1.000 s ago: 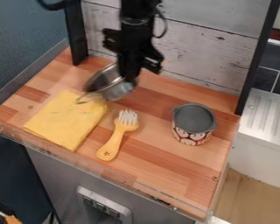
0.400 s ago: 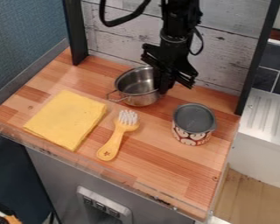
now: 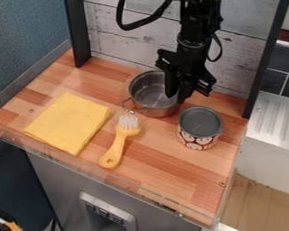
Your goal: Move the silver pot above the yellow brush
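We are observing the gripper [image 3: 177,95] pinching the silver pot [image 3: 154,107] at its rim; its fingers are obscuring the contact area.

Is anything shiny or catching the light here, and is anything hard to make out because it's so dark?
Camera view: pale glints on the pot; white ridged surface at right looks bright; the black gripper loses detail in darkness.

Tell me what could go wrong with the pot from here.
The silver pot's side handle is right by the yellow brush, so a small shift might nudge the brush askew. The can stands close to the pot and could get bumped. The gripper has the pot at one side, so it may tilt.
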Robot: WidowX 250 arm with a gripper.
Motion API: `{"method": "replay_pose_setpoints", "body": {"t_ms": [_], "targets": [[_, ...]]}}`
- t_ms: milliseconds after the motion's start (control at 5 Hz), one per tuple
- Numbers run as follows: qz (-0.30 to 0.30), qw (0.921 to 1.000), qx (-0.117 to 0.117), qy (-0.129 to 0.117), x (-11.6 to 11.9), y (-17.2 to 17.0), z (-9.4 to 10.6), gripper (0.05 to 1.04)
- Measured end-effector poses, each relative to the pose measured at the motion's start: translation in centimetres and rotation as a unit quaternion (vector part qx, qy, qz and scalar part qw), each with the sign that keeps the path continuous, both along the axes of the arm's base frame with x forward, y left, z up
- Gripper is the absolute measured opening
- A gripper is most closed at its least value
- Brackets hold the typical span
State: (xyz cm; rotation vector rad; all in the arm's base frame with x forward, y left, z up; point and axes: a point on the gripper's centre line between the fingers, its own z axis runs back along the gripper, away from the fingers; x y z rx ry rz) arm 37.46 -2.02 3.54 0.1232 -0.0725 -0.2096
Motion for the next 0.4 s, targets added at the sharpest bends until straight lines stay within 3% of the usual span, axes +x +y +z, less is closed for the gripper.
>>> {"method": "replay_pose_setpoints", "body": {"t_ms": [200, 400], "targets": [[0.017, 0.9997, -0.015, -0.011, -0.4, -0.5, 2.5, 0.793], [0.037, 0.9987, -0.033, -0.007, -1.4, -0.9, 4.1, 1.003]]}}
